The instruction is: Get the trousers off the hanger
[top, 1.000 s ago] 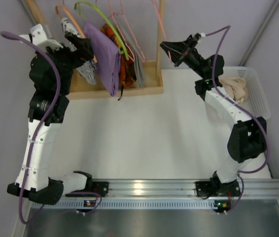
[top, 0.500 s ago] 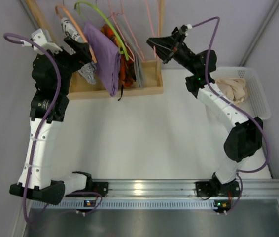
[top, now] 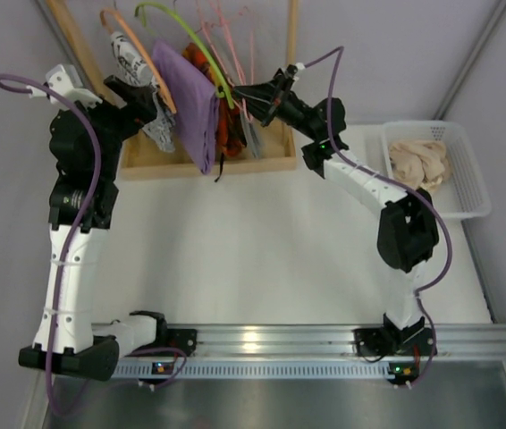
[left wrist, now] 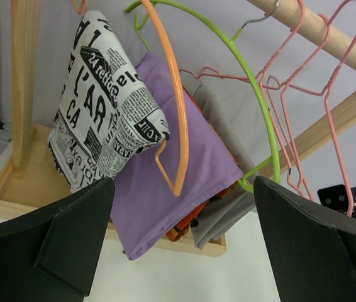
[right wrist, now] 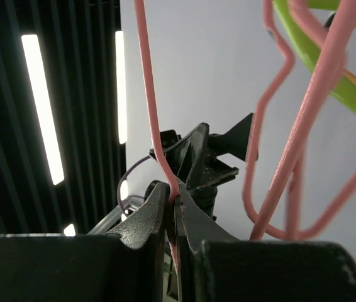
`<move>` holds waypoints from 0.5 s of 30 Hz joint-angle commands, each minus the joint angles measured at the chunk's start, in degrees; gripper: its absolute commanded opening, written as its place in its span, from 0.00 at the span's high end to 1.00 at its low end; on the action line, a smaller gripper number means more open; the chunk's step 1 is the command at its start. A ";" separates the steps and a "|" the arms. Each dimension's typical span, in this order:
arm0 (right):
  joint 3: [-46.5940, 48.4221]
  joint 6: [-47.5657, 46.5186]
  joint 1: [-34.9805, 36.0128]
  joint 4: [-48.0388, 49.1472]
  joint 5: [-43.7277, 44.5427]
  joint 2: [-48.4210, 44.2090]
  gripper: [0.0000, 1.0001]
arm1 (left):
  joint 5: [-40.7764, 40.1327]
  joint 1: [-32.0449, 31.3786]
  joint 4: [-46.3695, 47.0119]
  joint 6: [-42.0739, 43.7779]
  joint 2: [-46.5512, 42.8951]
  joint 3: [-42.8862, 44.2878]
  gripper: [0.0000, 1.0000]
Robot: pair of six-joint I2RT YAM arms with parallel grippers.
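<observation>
The beige trousers point(top: 418, 161) lie in a heap in the white basket point(top: 469, 174) at the right, off any hanger. My right gripper point(top: 253, 96) is up at the rack and shut on a thin pale-pink wire hanger point(top: 238, 79). In the right wrist view the pink wire point(right wrist: 145, 94) runs down between the closed jaws of that gripper point(right wrist: 175, 200). My left gripper point(top: 139, 96) is open and empty beside the rack's left end. In its wrist view, the left gripper point(left wrist: 181, 245) faces the hanging clothes.
A wooden rack point(top: 204, 161) stands at the back. It holds a purple garment point(left wrist: 165, 182) on a lime-green hanger point(left wrist: 263, 119), a black-and-white patterned garment point(left wrist: 96, 132) on an orange hanger point(left wrist: 175, 107), grey cloth point(left wrist: 228, 214) and several bare pink hangers point(left wrist: 294, 145).
My right arm has swung left from beside the basket to the rack, with the pink hanger in its jaws. My left gripper has shifted slightly left and toward the front.
</observation>
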 commanded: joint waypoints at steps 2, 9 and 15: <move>8.67 8.29 0.24 5.11 1.36 0.42 1.00 | 1.37 1.01 1.33 -0.51 -2.01 -1.08 0.01; 11.31 9.43 -3.88 3.97 3.47 2.80 1.00 | 2.77 3.02 1.33 -1.92 -2.10 -2.40 0.01; 5.52 9.00 -6.09 -2.52 1.19 0.34 1.00 | 6.02 5.75 1.33 -5.87 -1.49 -2.05 0.01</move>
